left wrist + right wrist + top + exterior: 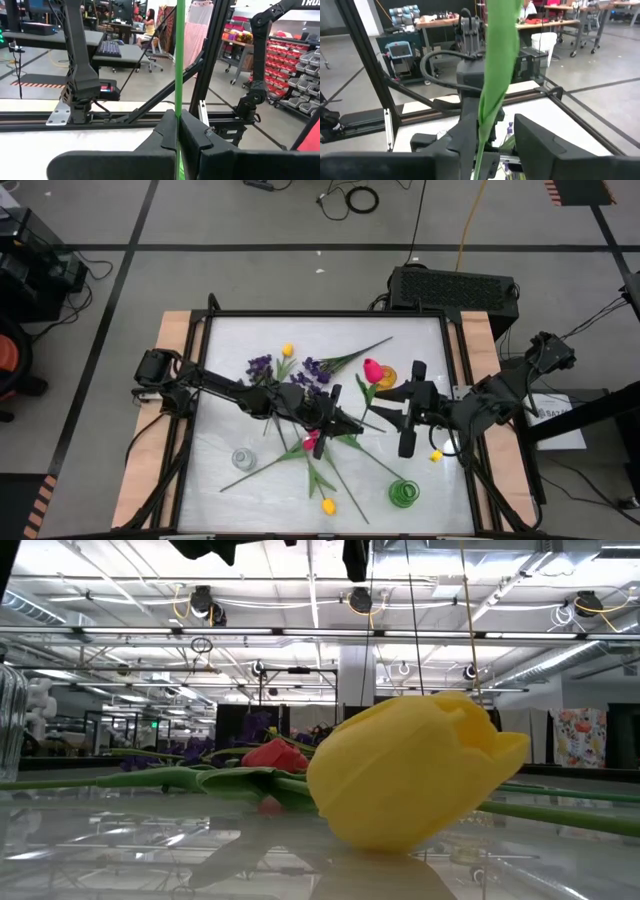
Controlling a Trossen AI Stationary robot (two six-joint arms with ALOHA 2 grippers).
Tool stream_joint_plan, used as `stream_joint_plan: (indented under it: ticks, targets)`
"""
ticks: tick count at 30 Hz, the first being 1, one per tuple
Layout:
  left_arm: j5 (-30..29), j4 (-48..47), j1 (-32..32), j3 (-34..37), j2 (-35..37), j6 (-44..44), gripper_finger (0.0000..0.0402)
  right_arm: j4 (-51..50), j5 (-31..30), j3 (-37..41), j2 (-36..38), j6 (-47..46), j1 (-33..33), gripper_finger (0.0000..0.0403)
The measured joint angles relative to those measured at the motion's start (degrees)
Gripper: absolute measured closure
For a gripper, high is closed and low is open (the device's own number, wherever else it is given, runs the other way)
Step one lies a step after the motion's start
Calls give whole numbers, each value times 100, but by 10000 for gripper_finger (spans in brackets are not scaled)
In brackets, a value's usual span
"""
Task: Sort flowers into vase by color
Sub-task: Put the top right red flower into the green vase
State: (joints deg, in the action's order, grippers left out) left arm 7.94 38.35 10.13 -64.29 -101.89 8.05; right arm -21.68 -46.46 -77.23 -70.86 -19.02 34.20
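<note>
- Sorting looks barely begun. In the high view most flowers lie loose across the desk (425,340), and no stem can be seen standing in the green vase (404,494) or the clear vase (243,458).
- The left end effector (178,119) is over the middle of the desk, clenched on a thin green stem (179,60) that runs straight up between its fingers.
- The right end effector (495,122) faces it from close by. Its jaws stand apart, with a leafy green stem (497,55) passing between them and not visibly pinched.
- I cannot tell which bloom the gripped stem carries. A pink-red tulip (372,369) sits just between the two arms and is the likeliest, which suggests a handover or a re-grip.
- Left to do, by my reading: every colour group has yet to go into a vase.
- The purple sprigs (260,366) are bushy and dark and lie toward the far side of the desk beside a yellow tulip (288,350).
- Another yellow tulip (410,775) lies on its side at the near edge, plump and closed. A red bloom (275,755) and long flat leaves lie behind it.
</note>
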Motion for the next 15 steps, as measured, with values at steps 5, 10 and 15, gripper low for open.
stream_joint_plan:
  ticks: [5,10,15]
  targets:
    - [0,-42,0,0,0,-13,400,-3,-2,0,-32,-70,0,311]
    - [0,-59,0,0,0,-129,400,-2,-6,0,-32,-71,0,349]
    - [-39,-129,0,0,0,-129,391,-16,-5,0,-32,-70,2,396]
